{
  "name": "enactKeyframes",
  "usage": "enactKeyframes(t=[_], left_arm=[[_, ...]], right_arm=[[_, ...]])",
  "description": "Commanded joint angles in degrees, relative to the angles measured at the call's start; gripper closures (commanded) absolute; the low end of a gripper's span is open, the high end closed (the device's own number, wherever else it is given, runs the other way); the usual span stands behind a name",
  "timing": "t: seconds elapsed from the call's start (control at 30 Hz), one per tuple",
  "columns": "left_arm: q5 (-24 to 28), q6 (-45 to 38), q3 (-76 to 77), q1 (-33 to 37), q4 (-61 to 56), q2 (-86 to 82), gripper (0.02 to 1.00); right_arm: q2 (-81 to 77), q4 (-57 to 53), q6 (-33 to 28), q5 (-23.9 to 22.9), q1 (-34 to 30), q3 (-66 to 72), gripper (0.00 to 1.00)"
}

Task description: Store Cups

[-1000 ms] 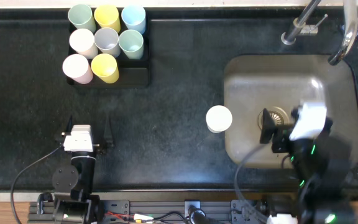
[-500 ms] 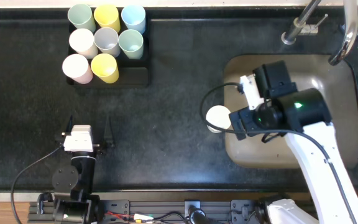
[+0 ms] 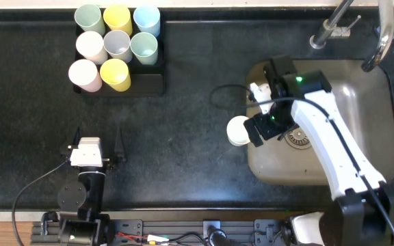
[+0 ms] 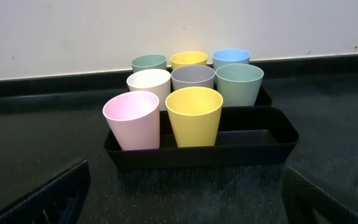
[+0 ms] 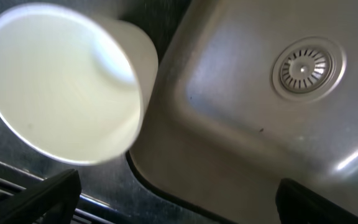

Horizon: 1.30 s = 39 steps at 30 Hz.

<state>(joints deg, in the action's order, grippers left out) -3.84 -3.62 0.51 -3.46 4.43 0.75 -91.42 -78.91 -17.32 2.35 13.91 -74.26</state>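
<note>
A white cup (image 3: 238,130) stands on the dark counter just left of the sink's rim; in the right wrist view the white cup (image 5: 64,87) is close, mouth towards the camera. My right gripper (image 3: 257,128) hovers beside it over the sink's left edge, fingers open, nothing between them (image 5: 176,193). A black tray (image 3: 149,83) at the back left holds several pastel cups, with a pink cup (image 3: 85,75) and a yellow cup (image 3: 115,74) in front. My left gripper (image 3: 98,140) rests open at the front left, facing the tray (image 4: 229,152).
The steel sink (image 3: 361,89) with its drain (image 5: 302,68) takes up the right side, and a faucet (image 3: 334,24) stands behind it. The tray's right front compartment (image 4: 253,138) holds nothing. A wall borders the back of the counter.
My right arm has swung from the sink's front right up and left across the basin to the white cup. The cup and the left arm have stayed put.
</note>
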Motion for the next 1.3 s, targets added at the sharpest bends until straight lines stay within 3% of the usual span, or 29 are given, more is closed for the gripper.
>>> enactKeyframes(t=[0.03,0.77,0.83,0.87,0.9,0.93,1.17,1.3], left_arm=[[0.35,-1.09,-0.07,-0.42,0.2,-0.59,0.02],[0.35,-1.09,-0.07,-0.42,0.2,-0.59,0.02],[0.35,-1.09,-0.07,-0.42,0.2,-0.59,0.02],[0.35,-1.09,-0.07,-0.42,0.2,-0.59,0.02],[0.35,-1.09,-0.07,-0.42,0.2,-0.59,0.02],[0.35,-1.09,-0.07,-0.42,0.2,-0.59,0.02],[0.35,-1.09,-0.07,-0.42,0.2,-0.59,0.02],[0.35,-1.09,-0.07,-0.42,0.2,-0.59,0.023]], right_arm=[[-2.47,-0.15,-1.14,0.87,0.04,-6.16,0.005],[-14.36,1.95,-3.52,1.03,0.04,-10.01,0.003],[-14.56,2.27,-3.5,1.07,0.04,-10.01,0.128],[-14.56,2.29,-3.5,1.09,0.07,-10.01,0.432],[-14.56,2.29,-3.48,1.25,0.09,-10.01,0.836],[-14.56,2.25,-3.41,1.38,0.22,-10.01,0.958],[-14.56,1.33,-3.41,7.63,3.15,-10.03,0.956],[-14.53,-0.31,-3.41,7.67,4.66,-12.55,0.958]])
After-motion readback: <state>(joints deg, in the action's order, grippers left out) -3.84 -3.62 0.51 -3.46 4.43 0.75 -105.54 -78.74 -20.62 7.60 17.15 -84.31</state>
